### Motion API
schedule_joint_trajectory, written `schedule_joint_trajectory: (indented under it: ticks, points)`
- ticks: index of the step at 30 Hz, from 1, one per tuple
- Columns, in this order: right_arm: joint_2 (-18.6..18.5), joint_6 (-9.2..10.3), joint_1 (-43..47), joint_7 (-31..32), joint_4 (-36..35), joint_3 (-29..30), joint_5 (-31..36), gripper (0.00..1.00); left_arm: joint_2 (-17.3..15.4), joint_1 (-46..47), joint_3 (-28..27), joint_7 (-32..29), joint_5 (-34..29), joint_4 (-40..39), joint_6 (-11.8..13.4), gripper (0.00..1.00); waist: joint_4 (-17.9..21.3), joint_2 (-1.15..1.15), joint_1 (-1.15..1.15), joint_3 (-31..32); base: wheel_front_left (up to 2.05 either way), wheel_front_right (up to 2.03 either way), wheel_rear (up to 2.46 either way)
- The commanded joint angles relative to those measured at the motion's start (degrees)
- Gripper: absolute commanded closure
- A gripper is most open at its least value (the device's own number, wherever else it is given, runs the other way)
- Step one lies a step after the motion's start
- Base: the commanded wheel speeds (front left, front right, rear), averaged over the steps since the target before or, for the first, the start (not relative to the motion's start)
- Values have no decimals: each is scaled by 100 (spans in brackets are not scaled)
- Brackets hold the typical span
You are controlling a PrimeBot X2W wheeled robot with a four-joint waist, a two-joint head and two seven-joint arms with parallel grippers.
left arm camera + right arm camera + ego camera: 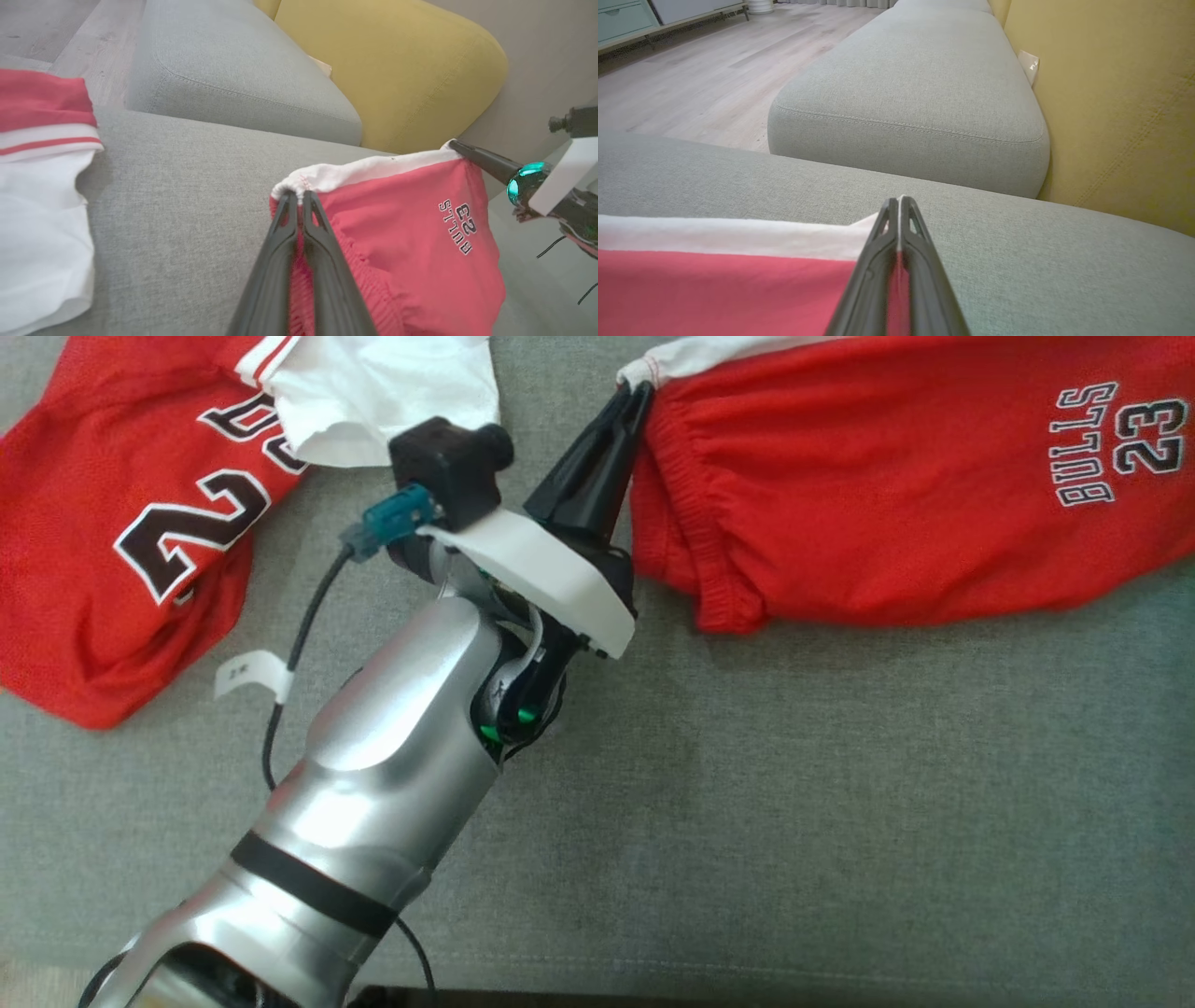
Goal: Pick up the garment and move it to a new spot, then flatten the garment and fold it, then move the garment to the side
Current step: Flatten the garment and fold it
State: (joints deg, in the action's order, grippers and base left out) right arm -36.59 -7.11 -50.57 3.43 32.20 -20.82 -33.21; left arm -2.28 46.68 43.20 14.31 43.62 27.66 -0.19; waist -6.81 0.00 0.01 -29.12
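The garment [887, 495] is a pair of red shorts with a white hem and "BULLS 23" lettering, stretched between my grippers over the grey sofa seat [794, 803]. My left gripper [635, 392] is shut on one corner of the white hem, and the left wrist view shows that gripper [300, 193] pinching the gathered hem of the shorts [411, 233]. My right gripper [455, 145] is shut on the opposite corner of the hem. In the right wrist view, that gripper [899, 199] clamps the white-and-red edge of the garment [714, 289].
A second red jersey [121, 541] with a white panel [373, 392] lies at the left, and a white tag [247, 674] is on my left arm's cable. A neighbouring grey cushion [233, 79] and a yellow backrest [397, 65] stand behind the seat. Wooden floor [700, 70] lies beyond.
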Motion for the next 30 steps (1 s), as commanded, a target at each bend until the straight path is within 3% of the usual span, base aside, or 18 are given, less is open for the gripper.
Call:
schedule_joint_trajectory:
  ticks: [1, 2, 3, 4, 5, 6, 7, 11, 16, 24, 30]
  points:
    - [-162, -37, -71, -104, -9, -110, -34, 100, -60, 186, -122, 68, -82, -118, -1, 100, -25, 0, -1, -9, 0, 0, 0]
    - [-151, -37, -132, -150, 92, -188, -53, 100, -60, 188, -124, 68, -86, -97, 0, 100, -34, 0, -1, -10, 0, 0, 0]
    - [-124, -37, -193, -206, 185, -251, -88, 69, -60, 194, -123, 68, -104, -73, 12, 100, -36, 0, -1, -11, 0, 0, 0]
    - [-95, -37, -250, -263, 278, -312, -111, 24, -60, 190, -109, 68, -87, -40, 12, 95, -34, 0, -1, -10, 0, 0, 0]
    - [-64, -37, -308, -357, 354, -364, -133, 0, -60, 197, -107, 68, -92, -19, 30, 65, -28, 0, -1, -10, 0, 0, 0]
    - [-36, -37, -362, -479, 430, -401, -146, 0, -60, 206, -104, 68, -115, -7, 49, 49, -21, 0, -1, -8, 0, 0, 0]
    - [-6, -37, -402, -583, 490, -474, -151, 0, -60, 201, -116, 68, -124, -2, 68, 2, -10, 0, -1, 4, 0, 0, 0]
    - [132, -37, -421, -1057, 593, -693, -295, 0, -60, 95, -217, 68, -340, 18, 190, 0, 71, 0, -1, 167, 0, 0, 0]
    - [263, -37, 67, -1379, 414, -921, -666, 0, -60, -488, -701, 68, -1115, -296, 563, 0, 229, 0, -1, 586, 0, 0, 0]
    - [301, -37, 1094, -1189, 311, -1032, -996, 0, -89, -2194, -1447, 69, -2616, -1625, 1190, 0, 299, 0, -1, 1227, 0, 0, 0]
    - [285, -37, 1271, -847, 1006, -582, -632, 0, -80, -3101, -1630, 69, -3369, -2465, 1534, 0, -20, 0, -1, 1332, 0, 0, 0]
